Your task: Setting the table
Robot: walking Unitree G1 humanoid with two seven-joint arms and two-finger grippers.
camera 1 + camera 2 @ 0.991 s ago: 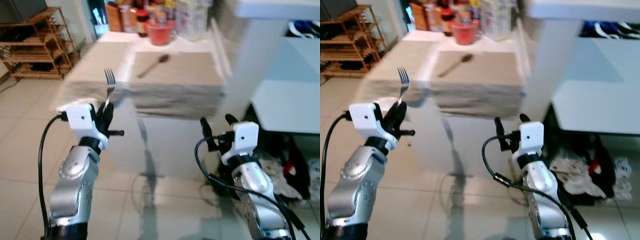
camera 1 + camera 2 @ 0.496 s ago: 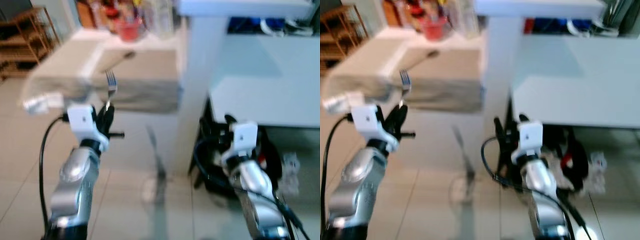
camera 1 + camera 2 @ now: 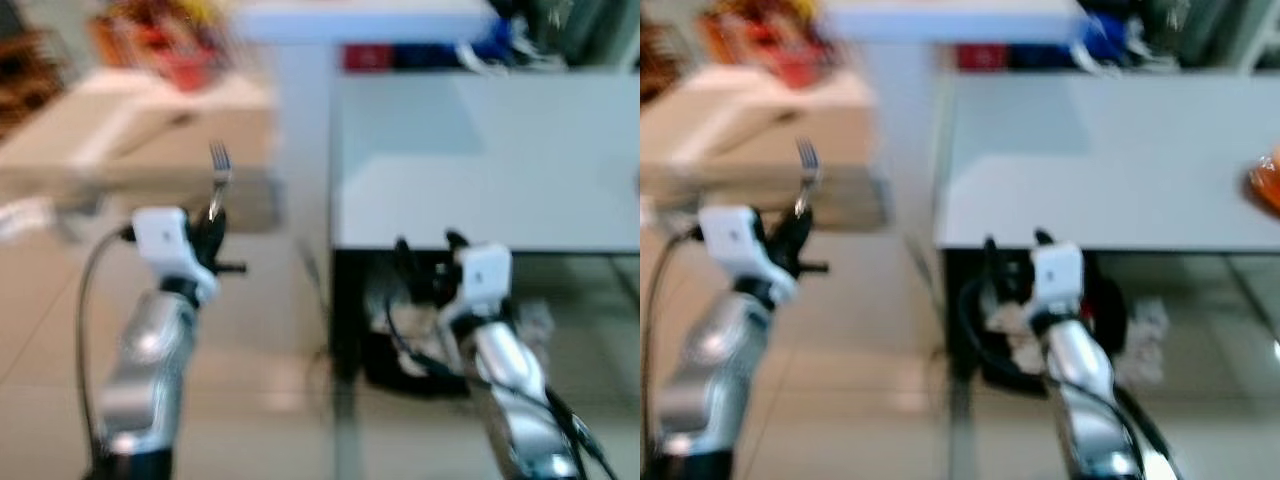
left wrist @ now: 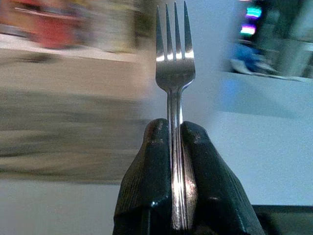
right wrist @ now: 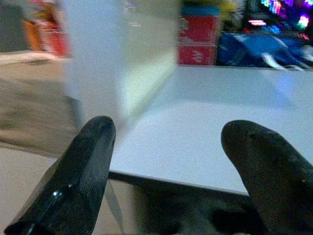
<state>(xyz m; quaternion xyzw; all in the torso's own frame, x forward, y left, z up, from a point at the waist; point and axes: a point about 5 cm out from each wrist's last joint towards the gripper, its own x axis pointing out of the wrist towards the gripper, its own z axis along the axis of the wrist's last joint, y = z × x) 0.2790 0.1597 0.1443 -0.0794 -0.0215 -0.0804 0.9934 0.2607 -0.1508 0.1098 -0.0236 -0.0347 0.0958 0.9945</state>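
Note:
My left gripper (image 3: 211, 222) is shut on a silver fork (image 4: 174, 78), held upright with its tines pointing up; the fork (image 3: 217, 172) shows at the left of the head views. My right gripper (image 3: 425, 252) is open and holds nothing, its two black fingers (image 5: 83, 176) spread wide. It hangs in front of the near edge of a white table (image 3: 480, 150). The views are blurred.
A beige-covered table (image 3: 130, 140) with red and yellow items at its back stands to the left. A white post (image 3: 300, 120) rises between the two tables. Dark bags and cloth (image 3: 400, 340) lie under the white table. An orange thing (image 3: 1265, 185) sits at its right edge.
The whole view has swung to the right: the beige table slid left and the white table came to the middle. Both grippers keep their poses, the fork still held.

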